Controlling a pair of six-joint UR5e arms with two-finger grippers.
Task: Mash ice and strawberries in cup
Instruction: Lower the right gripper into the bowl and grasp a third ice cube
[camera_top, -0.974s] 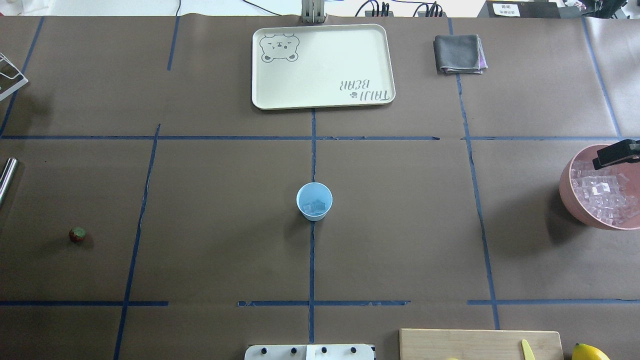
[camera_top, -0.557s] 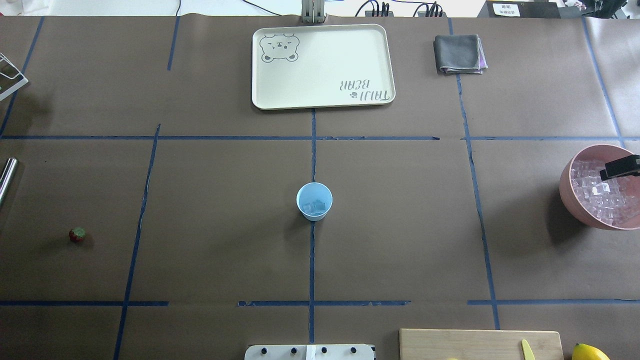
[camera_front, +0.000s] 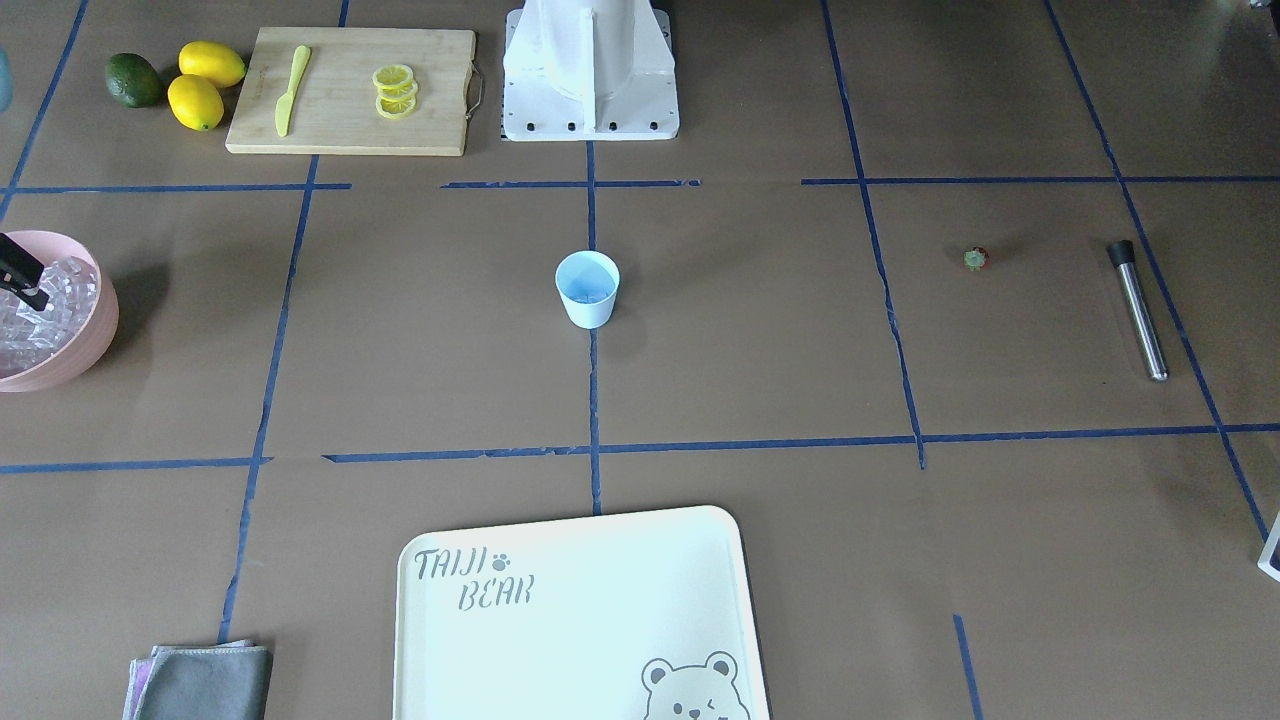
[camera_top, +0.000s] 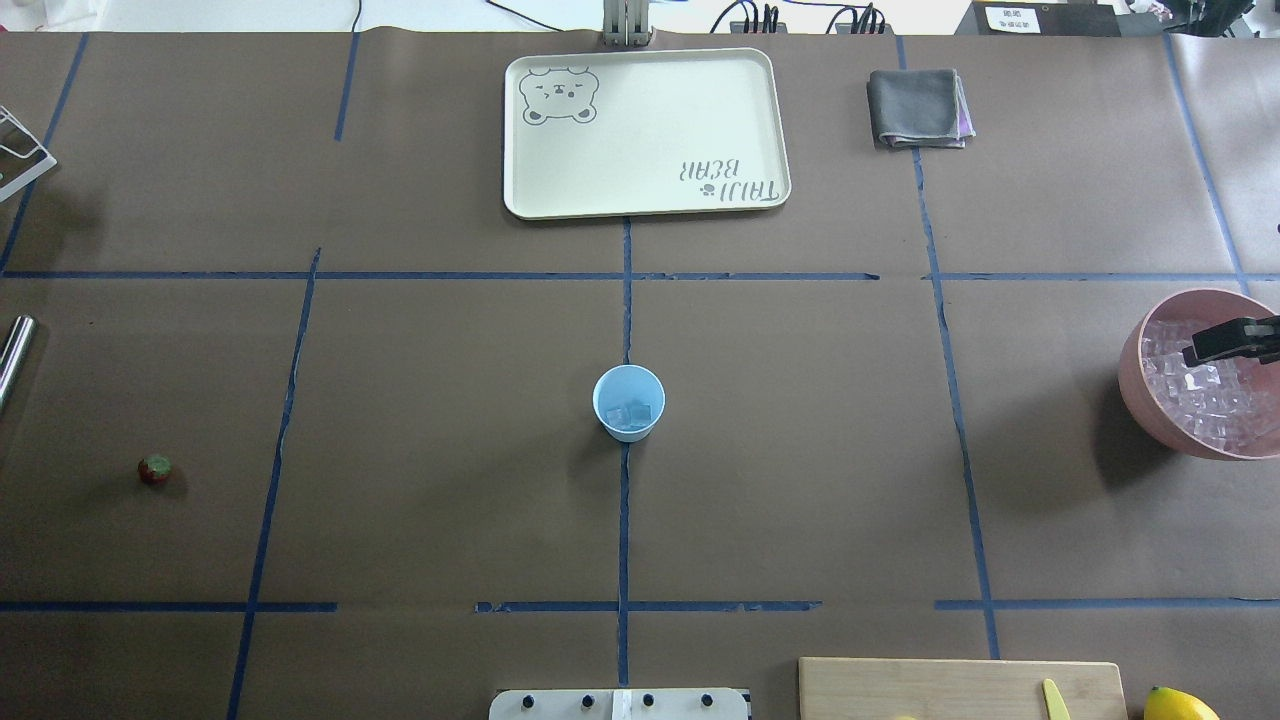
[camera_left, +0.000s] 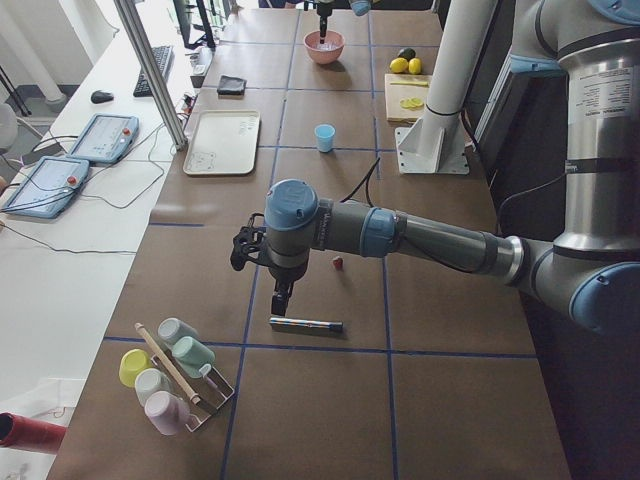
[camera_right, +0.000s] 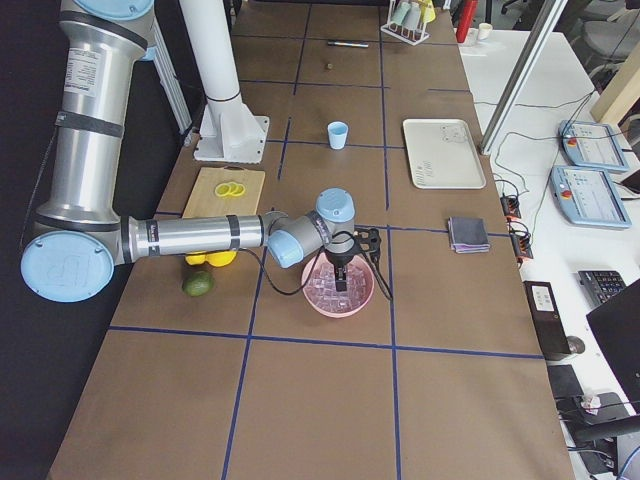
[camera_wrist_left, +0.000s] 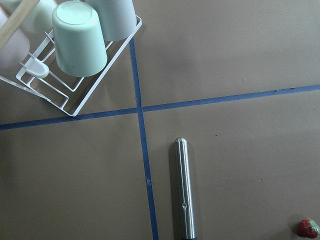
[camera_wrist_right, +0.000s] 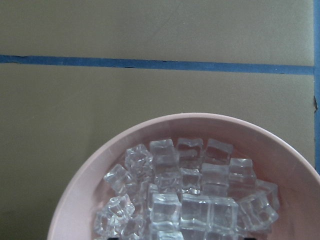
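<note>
The pale blue cup (camera_top: 628, 402) stands at the table's middle with a few clear ice cubes (camera_top: 632, 412) inside; it also shows in the front view (camera_front: 587, 288). More ice (camera_wrist_right: 190, 200) fills the pink bowl (camera_top: 1135, 385) at the far right. My right gripper (camera_top: 1200, 348) hangs over that ice, tips low in the bowl (camera_right: 341, 283); it is open. The tiny red strawberry (camera_top: 154, 469) lies at the far left, also in the left wrist view (camera_wrist_left: 307, 228). My left gripper (camera_left: 280, 295) hovers above a steel muddler (camera_wrist_left: 183, 187); it is open.
A cream bear tray (camera_top: 645, 130) and a grey cloth (camera_top: 918, 108) lie at the far edge. A cutting board (camera_front: 350, 90) holds lemon slices and a yellow knife, with lemons (camera_front: 205, 85) and an avocado (camera_front: 133, 80) beside it. A cup rack (camera_wrist_left: 75, 55) stands at far left.
My right gripper has moved down and slightly nearer over the pink bowl, coming lower toward the ice. The cup, strawberry and muddler have not moved.
</note>
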